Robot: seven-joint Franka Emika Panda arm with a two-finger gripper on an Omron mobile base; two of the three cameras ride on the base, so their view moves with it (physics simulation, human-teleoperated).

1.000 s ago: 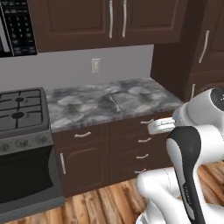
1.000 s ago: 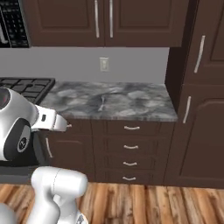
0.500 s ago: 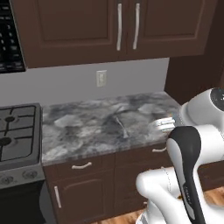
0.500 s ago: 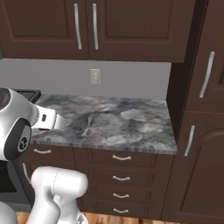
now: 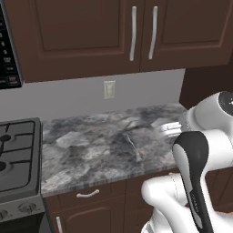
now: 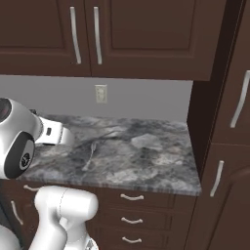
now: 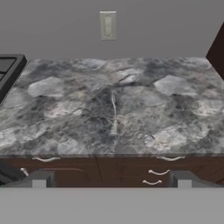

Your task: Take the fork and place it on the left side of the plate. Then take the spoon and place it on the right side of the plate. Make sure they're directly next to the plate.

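Observation:
One slim silver utensil (image 7: 113, 111) lies on the grey marble counter (image 7: 52, 113), handle roughly pointing at me; it also shows in the base views (image 5: 134, 148) (image 6: 90, 156). It is too small to tell whether it is the fork or the spoon. The plate is out of view. My gripper (image 7: 111, 179) hangs in front of the counter's front edge, short of the utensil, open, with nothing between its fingertips (image 7: 39, 179). The white hand (image 5: 170, 129) is higher than the countertop.
A gas stove (image 5: 16, 154) adjoins the counter on the left. A tall dark cabinet (image 6: 219, 122) closes the right end. Wall cabinets (image 5: 136, 32) hang above, with a wall outlet (image 7: 107, 25) on the backsplash. Drawers (image 6: 132, 197) sit below the counter.
The whole picture has shifted: the base has driven closer to the counter, which now looks larger and nearer. The gripper stays open; the utensil has not moved on the counter.

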